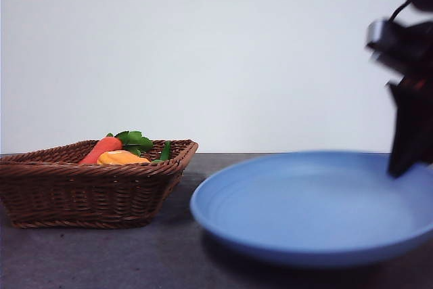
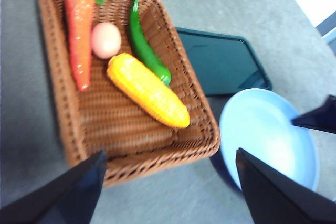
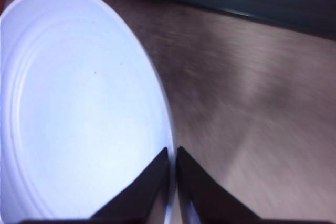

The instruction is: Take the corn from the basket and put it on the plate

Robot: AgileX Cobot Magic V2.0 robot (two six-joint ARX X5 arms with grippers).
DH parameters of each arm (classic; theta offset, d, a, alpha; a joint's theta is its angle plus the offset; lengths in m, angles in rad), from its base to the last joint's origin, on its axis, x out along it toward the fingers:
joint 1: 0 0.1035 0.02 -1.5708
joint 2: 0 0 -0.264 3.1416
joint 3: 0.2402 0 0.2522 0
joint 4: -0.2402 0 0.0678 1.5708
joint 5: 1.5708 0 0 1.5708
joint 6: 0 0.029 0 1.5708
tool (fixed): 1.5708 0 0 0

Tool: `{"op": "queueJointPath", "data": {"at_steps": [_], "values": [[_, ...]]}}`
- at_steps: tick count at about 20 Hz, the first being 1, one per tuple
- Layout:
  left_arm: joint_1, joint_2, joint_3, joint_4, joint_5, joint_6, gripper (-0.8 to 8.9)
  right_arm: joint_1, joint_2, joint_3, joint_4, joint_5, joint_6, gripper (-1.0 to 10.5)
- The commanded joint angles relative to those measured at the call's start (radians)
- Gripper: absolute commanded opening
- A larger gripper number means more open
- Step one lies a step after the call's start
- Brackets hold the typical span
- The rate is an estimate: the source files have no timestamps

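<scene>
The corn point(image 2: 148, 90) lies in the basket point(image 2: 73, 145), center-left of frame. The left claw point(image 2: 170, 182) hangs spread wide above it. The right claw point(image 3: 172, 156) pinches the plate point(image 3: 79, 103) rim, lower center.

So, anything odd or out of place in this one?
Nothing spilled or damaged. The corn lies in the basket. One oddity: the right gripper is shut on the plate rim, though the task concerns the corn.
</scene>
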Motion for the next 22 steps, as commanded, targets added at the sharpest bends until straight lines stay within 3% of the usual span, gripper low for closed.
{"op": "queueJointPath", "data": {"at_steps": [1,6,9,14,22], "values": [[-0.031,0.050,0.018,0.066,-0.008,-0.063,4.00,-0.019,-0.101,0.015,-0.063,0.016,-0.005,0.0],[-0.166,0.244,0.051,0.182,-0.121,-0.168,4.01,-0.055,-0.328,0.015,-0.143,0.043,0.000,0.0],[-0.263,0.393,0.105,0.240,-0.239,-0.222,4.01,-0.061,-0.401,0.015,-0.163,0.043,0.003,0.0],[-0.362,0.676,0.246,0.239,-0.401,-0.293,4.00,-0.061,-0.438,0.015,-0.174,0.042,0.003,0.0],[-0.451,1.052,0.509,0.145,-0.514,-0.326,4.01,-0.061,-0.438,0.015,-0.174,0.040,-0.006,0.0]]}}
